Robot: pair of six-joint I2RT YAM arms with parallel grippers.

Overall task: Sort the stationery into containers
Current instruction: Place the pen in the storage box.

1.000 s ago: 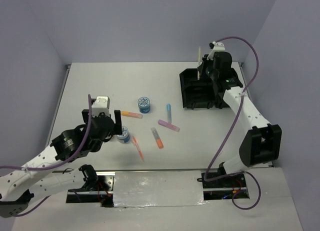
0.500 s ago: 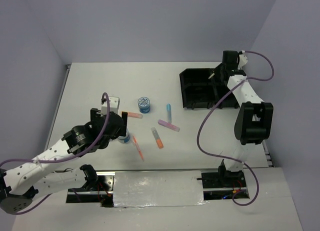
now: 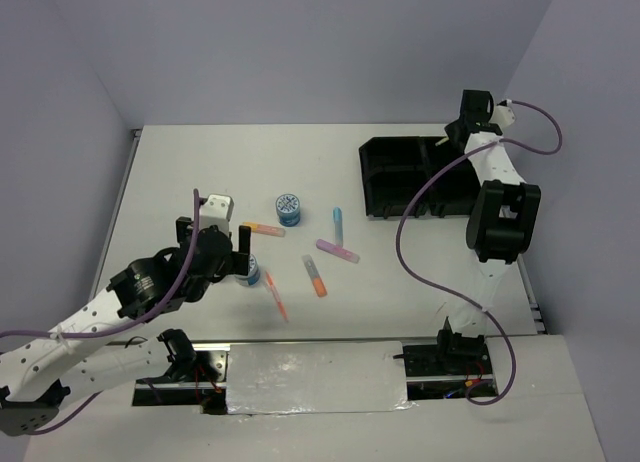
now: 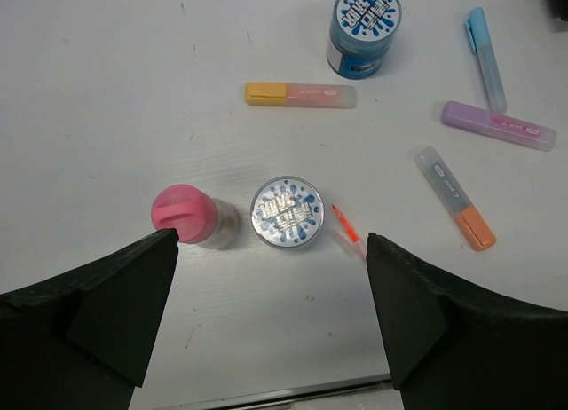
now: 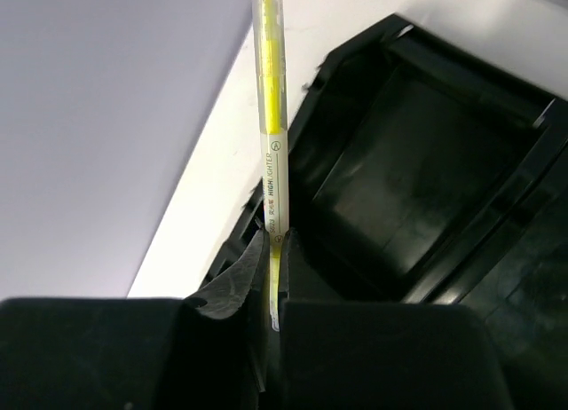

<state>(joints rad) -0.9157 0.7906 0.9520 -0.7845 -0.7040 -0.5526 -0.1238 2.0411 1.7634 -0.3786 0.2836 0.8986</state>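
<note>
My left gripper (image 4: 271,248) hangs with its jaws spread wide above the white table (image 4: 106,90). Below it stands a small round blue plastic tub with a patterned lid (image 4: 286,212), and a small pink-capped bottle (image 4: 184,213) is just beside the tub. My right gripper (image 5: 273,241) is pinched tight on a slim yellow plastic highlighter (image 5: 271,117), which sticks straight out past my fingertips. It is near the far right corner of the black four-compartment plastic tray (image 5: 417,179), though I cannot tell which compartment lies beneath it.
</note>
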